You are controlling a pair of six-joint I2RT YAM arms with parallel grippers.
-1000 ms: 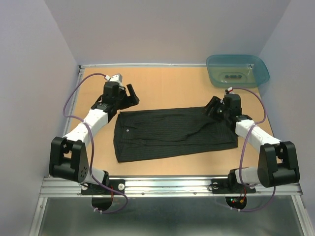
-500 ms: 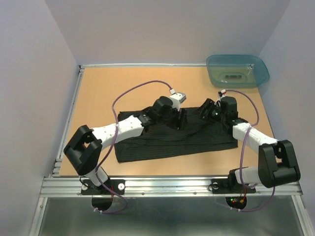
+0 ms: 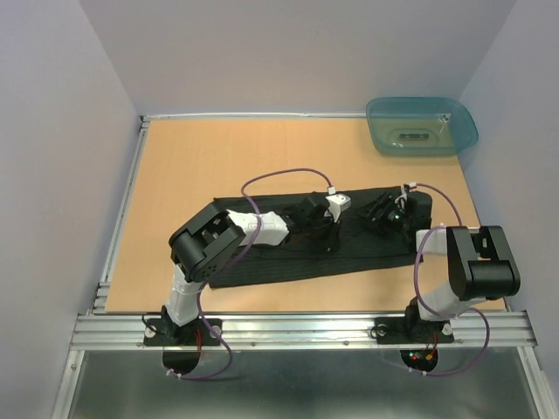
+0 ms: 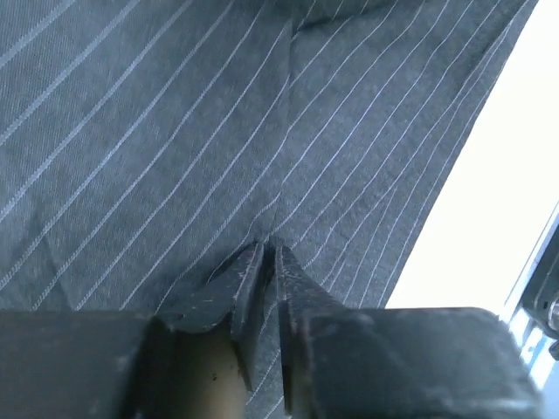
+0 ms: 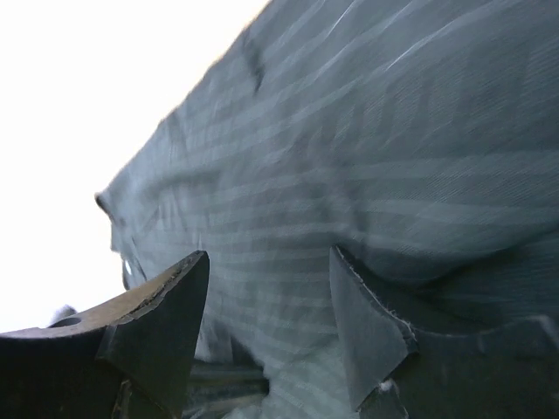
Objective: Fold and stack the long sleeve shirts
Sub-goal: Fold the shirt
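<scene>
L pincer (image 3: pixel 329 237) has swung in from off the cloth to mid-shirt and narrowed from wide to a slit, tips nipping a crease of the black pinstripe shirt (image 3: pixel 279 262); R pincer (image 3: pixel 384 215) has crept inward, jaws well apart, cloth betw. them, no grip seen. Reads as grasp for next fold just starting; shirt lies flat on counter (image 3: pixel 175 175) under both pincers. Teal tub (image 3: pixel 422 125) sits well beyond R pincer, apart from shirt; smth pale inside, can't ID.

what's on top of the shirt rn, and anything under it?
On the black shirt: left gripper pinching a crease near its middle, right gripper open at its right end. It lies on the table; anything beneath the cloth is covered.
</scene>
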